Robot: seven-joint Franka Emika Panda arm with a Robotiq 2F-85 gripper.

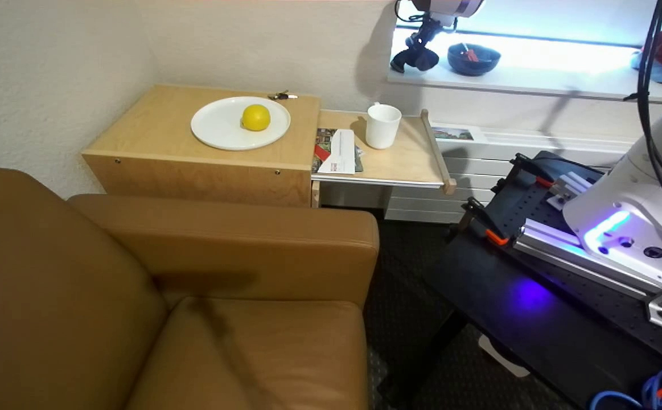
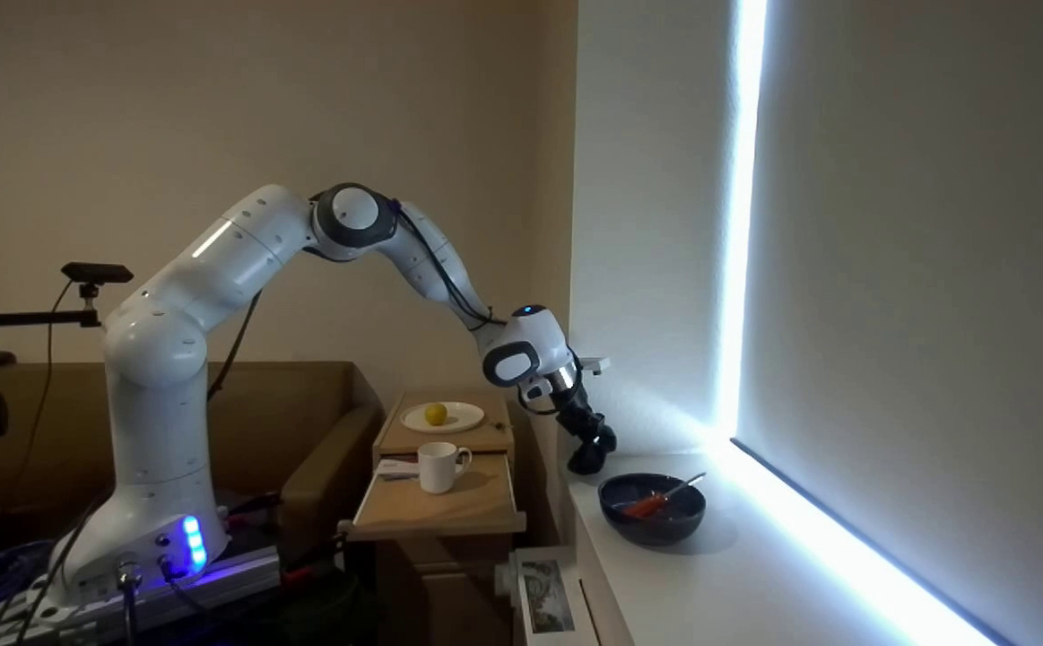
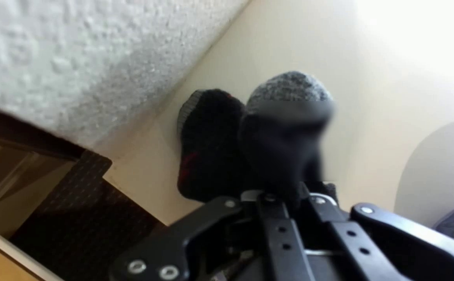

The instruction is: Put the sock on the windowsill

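Arm (image 2: 281, 222) arched, bent toward windowsill (image 2: 718, 583), jaws gripping sock (image 3: 285, 127)

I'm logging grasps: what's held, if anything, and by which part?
A black, grey-ended knitted sock, seemingly pinched between the black fingers by its dark near part; toe or cuff is unclear.

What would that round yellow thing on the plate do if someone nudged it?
The yellow thing would probably roll, since it looks nearly round. The plate looks smooth and shallow, so it may offer little to stop it.
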